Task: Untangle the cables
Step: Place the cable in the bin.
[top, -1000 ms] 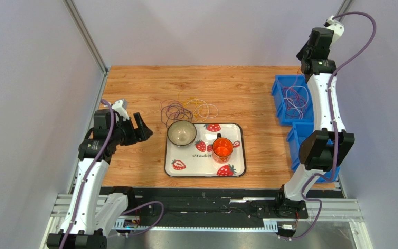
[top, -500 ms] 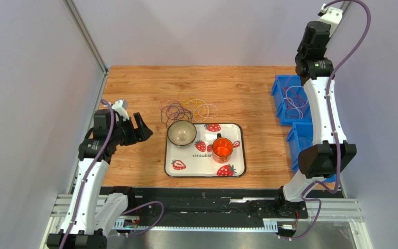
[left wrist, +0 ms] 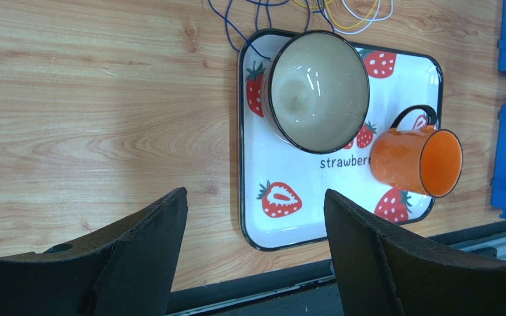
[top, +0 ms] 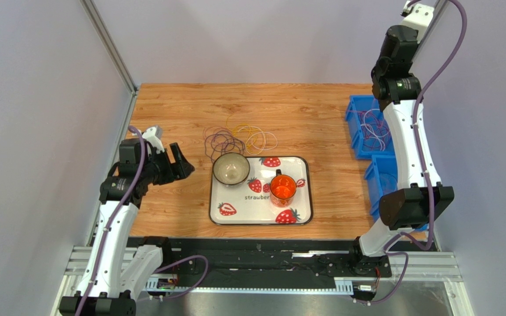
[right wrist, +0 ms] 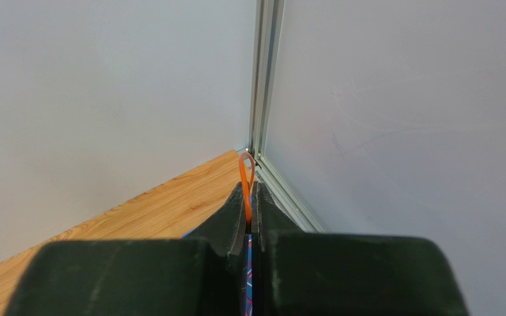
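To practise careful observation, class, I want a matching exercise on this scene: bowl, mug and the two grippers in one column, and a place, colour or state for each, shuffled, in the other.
Column A
1. bowl
2. mug
3. left gripper
4. right gripper

Column B
a. open, holding nothing
b. orange, on the tray, right of the bowl in the top view
c. shut on an orange cable loop
d. cream inside with a dark rim, at the tray's far left corner

Pairs: 1-d, 2-b, 3-a, 4-c
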Robot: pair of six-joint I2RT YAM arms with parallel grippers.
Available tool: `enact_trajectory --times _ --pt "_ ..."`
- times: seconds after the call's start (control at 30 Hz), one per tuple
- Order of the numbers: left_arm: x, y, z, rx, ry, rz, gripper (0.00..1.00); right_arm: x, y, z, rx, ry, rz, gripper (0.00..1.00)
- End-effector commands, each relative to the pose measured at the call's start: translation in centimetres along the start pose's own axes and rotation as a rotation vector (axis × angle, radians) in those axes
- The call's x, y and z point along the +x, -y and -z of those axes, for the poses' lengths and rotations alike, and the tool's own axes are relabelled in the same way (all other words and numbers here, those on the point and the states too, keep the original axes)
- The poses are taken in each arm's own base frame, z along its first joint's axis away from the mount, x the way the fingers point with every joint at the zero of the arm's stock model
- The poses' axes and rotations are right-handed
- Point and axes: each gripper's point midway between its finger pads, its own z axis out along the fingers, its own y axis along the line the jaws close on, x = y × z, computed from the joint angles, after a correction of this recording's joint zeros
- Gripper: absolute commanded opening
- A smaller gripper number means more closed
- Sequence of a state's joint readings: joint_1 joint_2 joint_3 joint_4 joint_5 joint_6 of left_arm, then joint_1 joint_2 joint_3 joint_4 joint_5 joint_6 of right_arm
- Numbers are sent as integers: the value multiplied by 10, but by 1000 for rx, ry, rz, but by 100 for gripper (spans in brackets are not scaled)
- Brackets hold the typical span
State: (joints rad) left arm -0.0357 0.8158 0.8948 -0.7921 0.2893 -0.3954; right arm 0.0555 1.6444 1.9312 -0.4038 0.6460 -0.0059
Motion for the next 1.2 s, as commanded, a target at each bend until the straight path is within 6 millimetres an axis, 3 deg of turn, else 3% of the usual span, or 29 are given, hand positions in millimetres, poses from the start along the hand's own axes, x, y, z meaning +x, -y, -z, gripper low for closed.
enact_trajectory --times 0.0,0.27,0.37,0.5,0.9,1.17 --pt "-3 3 1 15 12 -15 84 2 5 -14 53 13 16 0" --pt "-3 3 0 15 14 -15 84 34 0 -30 15 -50 -9 0" --pt "-3 3 0 14 12 -16 84 42 23 -42 55 -67 -43 0" --pt "-3 3 0 14 12 -16 84 56 32 -48 32 -100 -90 0" --pt "-2 3 0 14 11 -15 84 95 16 -48 -41 -183 -113 0" --pt "-2 4 0 16 8 -13 84 131 24 -53 0 -251 -90 0"
